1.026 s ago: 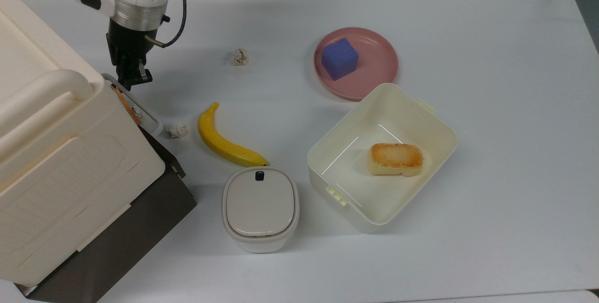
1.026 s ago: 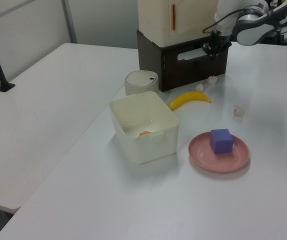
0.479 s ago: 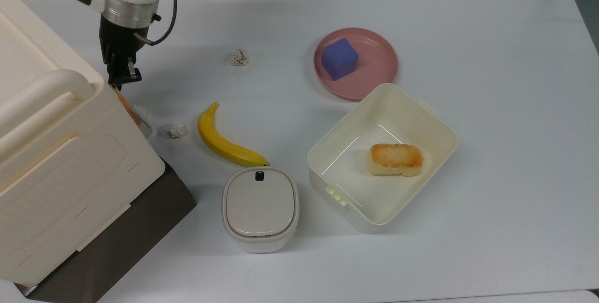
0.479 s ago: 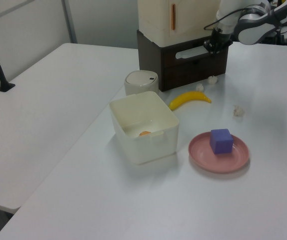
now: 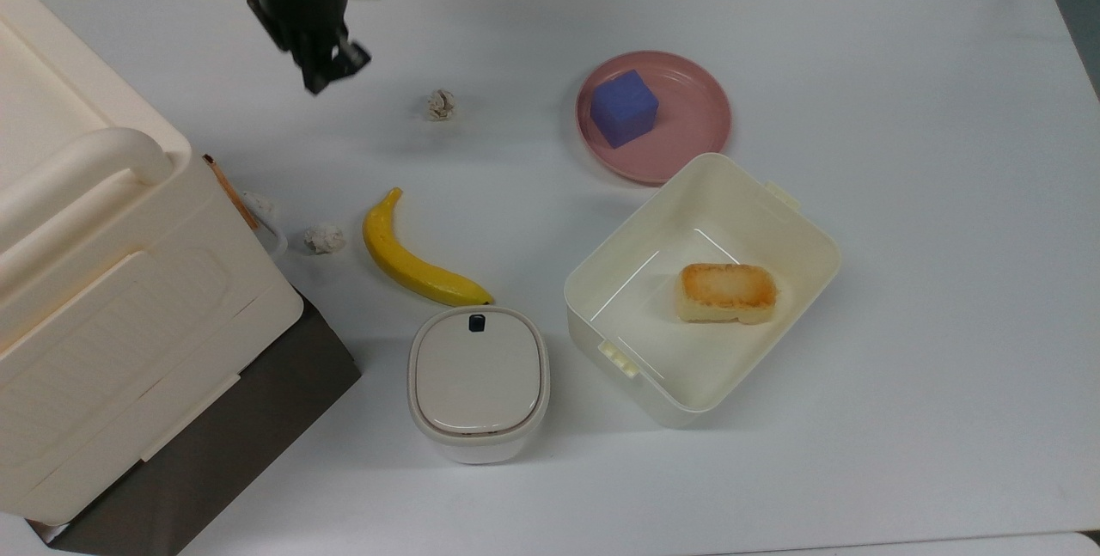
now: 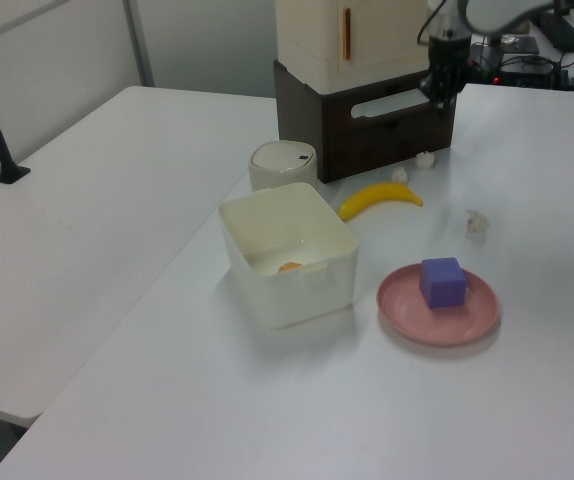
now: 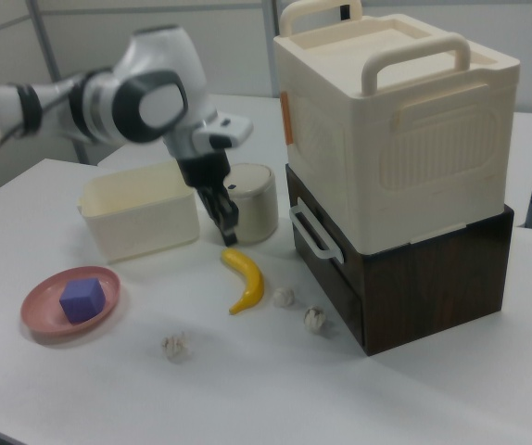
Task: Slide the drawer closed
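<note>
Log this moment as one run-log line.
drawer: flush in cabinet | gripper: over table, apart from drawer | task: looks done

- Dark brown cabinet [image 7: 433, 278] with a woodgrain look, its drawer [image 7: 326, 255] front the same brown, white loop handle [image 7: 310, 232]
- Cream box [image 7: 396, 130] on top, with an orange tab [image 7: 286, 118]
- Yellow banana [image 5: 412, 259]
- Pink plate [image 5: 687, 122], purple-blue cube [image 5: 624, 106]
- Cream open container [image 5: 756, 212], golden-brown bread [image 5: 727, 291] inside
- White table [image 5: 902, 152]
- White arm [image 7: 108, 97], black gripper [image 5: 325, 68]
</note>
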You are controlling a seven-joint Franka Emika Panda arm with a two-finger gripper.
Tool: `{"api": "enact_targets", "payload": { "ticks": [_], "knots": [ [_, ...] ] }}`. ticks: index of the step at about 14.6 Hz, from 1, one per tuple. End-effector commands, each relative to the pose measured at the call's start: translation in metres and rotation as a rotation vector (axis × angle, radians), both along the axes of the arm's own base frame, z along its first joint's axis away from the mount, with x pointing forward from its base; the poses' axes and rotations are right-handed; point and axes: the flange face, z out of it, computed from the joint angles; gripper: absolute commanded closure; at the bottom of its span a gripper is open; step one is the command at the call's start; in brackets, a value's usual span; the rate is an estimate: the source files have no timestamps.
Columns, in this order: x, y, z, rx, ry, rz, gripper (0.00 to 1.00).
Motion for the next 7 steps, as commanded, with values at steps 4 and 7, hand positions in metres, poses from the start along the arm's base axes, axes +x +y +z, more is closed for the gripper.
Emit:
{"api": "enact_targets", "payload": {
  "ticks": [4,7],
  "knots": [
    [-0.012,0.004,0.082,0.146,-0.059,0.302,1.00],
    [-0.009,0.010,0.105,0.131,-0.100,0.420,0.55]
  ]
}}
